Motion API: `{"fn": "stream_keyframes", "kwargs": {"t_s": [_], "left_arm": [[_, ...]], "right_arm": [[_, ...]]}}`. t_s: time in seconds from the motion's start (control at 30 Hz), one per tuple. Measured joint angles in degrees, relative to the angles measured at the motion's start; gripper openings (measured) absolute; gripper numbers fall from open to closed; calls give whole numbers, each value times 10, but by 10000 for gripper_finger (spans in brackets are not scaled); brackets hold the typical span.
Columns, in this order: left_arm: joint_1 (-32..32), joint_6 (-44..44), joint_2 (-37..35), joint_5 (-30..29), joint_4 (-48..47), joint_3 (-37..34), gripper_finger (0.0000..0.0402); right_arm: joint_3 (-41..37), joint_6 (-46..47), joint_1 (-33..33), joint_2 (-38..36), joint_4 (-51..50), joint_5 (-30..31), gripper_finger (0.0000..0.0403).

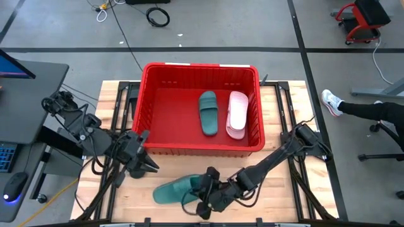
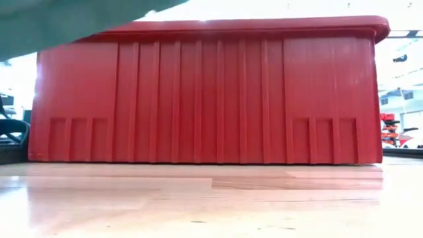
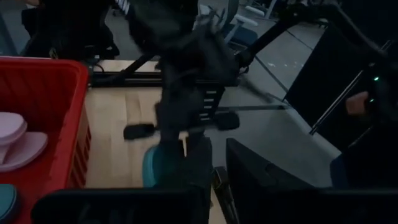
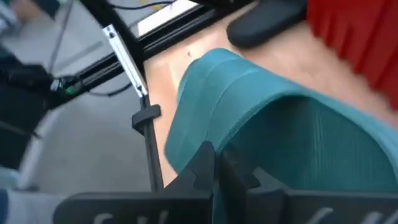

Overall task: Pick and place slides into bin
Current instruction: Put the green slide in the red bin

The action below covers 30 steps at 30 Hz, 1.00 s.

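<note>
The red bin (image 1: 146,107) stands in the middle of the table, seen broadside in the low view (image 2: 205,99). A teal slide (image 1: 208,112) and a pale pink slide (image 1: 237,113) lie side by side on its floor. My right gripper (image 1: 205,189) is near the table's front edge, shut on a second teal slide (image 1: 175,190). That slide fills the right wrist view (image 4: 267,124) and shows at the top left of the low view (image 2: 66,20). My left gripper (image 1: 146,154) is open and empty by the bin's near left corner. My right gripper pinches the teal slide between its two shut fingers at the edge of its ribbed, arched upper part (image 4: 239,152), at the slide's right end. The fingers come from the table's right, slanting down, along the slide. In the low view the slide is lifted clear of the table.
The bin's right half holds the two slides; its left half (image 1: 167,110) is bare red floor. Bare wooden tabletop (image 1: 278,189) lies in front of the bin. A person's shoe and leg (image 1: 331,101) show on the floor beyond the table's right side.
</note>
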Motion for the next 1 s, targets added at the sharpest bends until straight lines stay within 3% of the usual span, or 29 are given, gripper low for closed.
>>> {"fn": "stream_keyframes", "kwargs": {"t_s": [0.17,0.33,0.63,1.0], "left_arm": [[12,-23,-4,0,-27,0,94],[12,-97,-3,7,-125,0,149],[12,-110,10,-8,-171,0,220],[37,-94,47,-47,-201,0,232]], "right_arm": [[127,-64,-4,0,-177,32,7],[236,-138,-10,-1,-277,66,7],[331,-269,-30,-1,-293,68,9],[338,-304,-41,-1,-292,42,9]]}}
